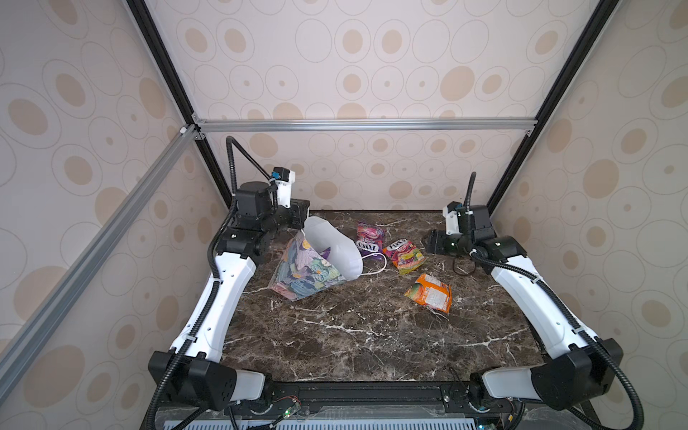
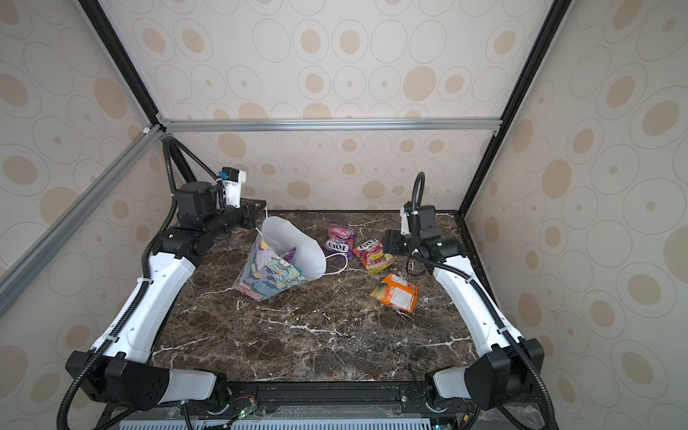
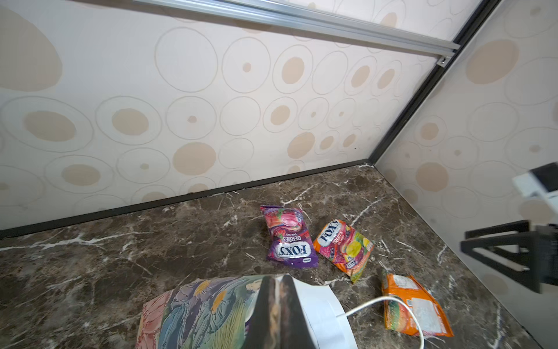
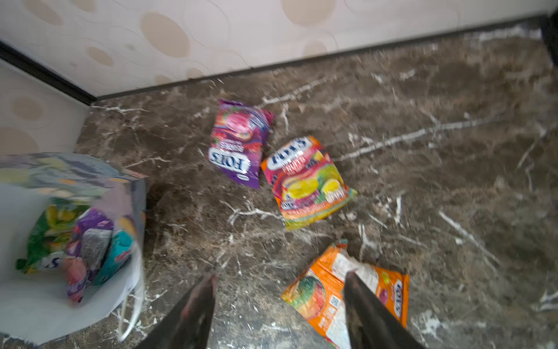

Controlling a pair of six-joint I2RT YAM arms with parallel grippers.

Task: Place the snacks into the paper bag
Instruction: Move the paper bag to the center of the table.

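Three loose: purple FOX'S Berries [image 3: 290,238], red-yellow FOX'S Fruits [image 3: 344,247], orange pouch [image 4: 317,290]. L gripper [image 3: 277,281] pinches paper bag [image 3: 205,311] handle; R gripper [image 4: 280,275] jaws spread apart.

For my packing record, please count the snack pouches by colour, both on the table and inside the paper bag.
Purple pouches: 2
Red-yellow pouch: 1
Orange pouch: 1
Green pouch: 1
Teal pouch: 1
Total: 6

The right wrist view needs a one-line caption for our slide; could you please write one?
Open right gripper faces the orange pouch; three other pouches lie in the paper bag.
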